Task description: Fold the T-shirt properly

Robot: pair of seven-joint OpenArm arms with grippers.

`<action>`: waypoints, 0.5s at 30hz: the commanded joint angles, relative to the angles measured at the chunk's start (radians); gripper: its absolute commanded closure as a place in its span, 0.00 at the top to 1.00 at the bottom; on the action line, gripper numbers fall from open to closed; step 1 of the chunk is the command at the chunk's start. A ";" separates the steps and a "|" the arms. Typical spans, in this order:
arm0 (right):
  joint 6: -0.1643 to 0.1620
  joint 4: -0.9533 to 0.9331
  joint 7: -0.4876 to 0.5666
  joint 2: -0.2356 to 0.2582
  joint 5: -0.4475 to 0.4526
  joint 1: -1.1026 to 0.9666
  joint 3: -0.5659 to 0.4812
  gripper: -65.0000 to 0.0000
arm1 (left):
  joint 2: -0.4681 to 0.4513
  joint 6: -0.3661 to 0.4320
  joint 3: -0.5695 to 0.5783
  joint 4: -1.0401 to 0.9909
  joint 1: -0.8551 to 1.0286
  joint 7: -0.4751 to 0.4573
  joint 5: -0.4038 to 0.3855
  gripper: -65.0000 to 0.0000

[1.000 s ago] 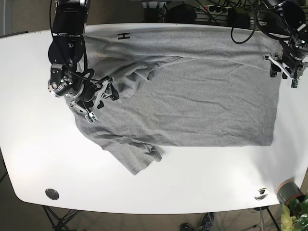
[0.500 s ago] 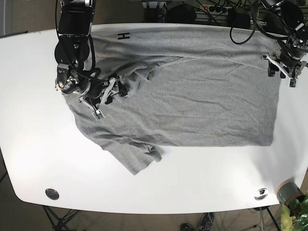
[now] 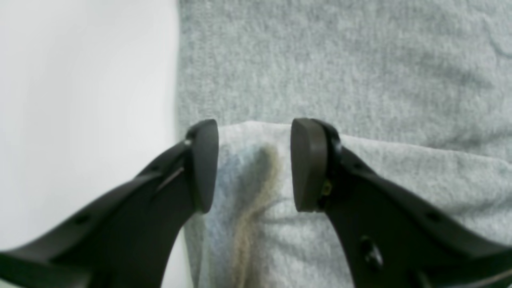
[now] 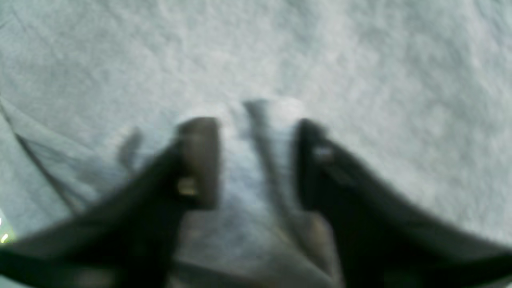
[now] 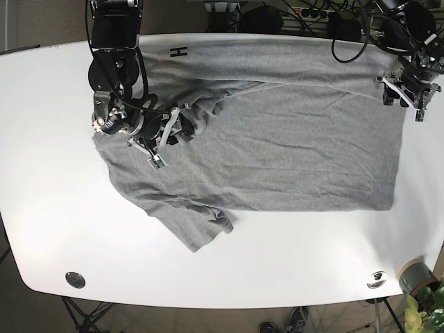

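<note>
A grey T-shirt (image 5: 291,152) lies spread on the white table (image 5: 48,139), with one sleeve bunched at the lower left (image 5: 201,232). My right gripper (image 5: 170,130) is over the shirt's left part. In the right wrist view, which is blurred, the right gripper (image 4: 258,160) has a raised fold of grey cloth (image 4: 360,60) between its fingers. My left gripper (image 5: 404,90) is at the shirt's upper right edge. In the left wrist view the left gripper (image 3: 254,164) has a raised fold of the hem (image 3: 340,60) between its open fingers, beside bare table (image 3: 80,100).
A black H mark (image 5: 179,51) lies at the table's back edge. Two round fittings (image 5: 75,279) (image 5: 377,279) sit near the front edge. A plant pot (image 5: 416,277) stands past the front right corner. Cables hang behind the table.
My right gripper has moved right and slightly toward the back, over the shirt, taking cloth with it. My left gripper has shifted a little toward the back.
</note>
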 commanded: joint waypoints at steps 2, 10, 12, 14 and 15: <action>0.004 0.022 0.034 0.007 0.013 0.014 0.002 0.06 | -0.022 -0.001 -0.004 0.013 -0.004 -0.015 -0.014 0.42; 0.003 0.152 0.030 0.011 0.011 -0.004 0.004 0.06 | -0.022 -0.001 -0.004 0.013 -0.004 -0.015 -0.014 0.42; 0.003 0.166 0.030 0.012 0.010 -0.003 0.004 0.06 | -0.022 -0.001 -0.004 0.013 -0.004 -0.015 -0.014 0.42; 0.003 0.166 0.031 0.014 0.010 0.005 0.004 0.06 | -0.022 -0.001 -0.004 0.013 -0.004 -0.015 -0.005 0.42; 0.003 0.163 0.031 0.020 0.010 0.017 0.004 0.06 | -0.022 -0.001 -0.004 0.013 -0.004 -0.015 0.009 0.42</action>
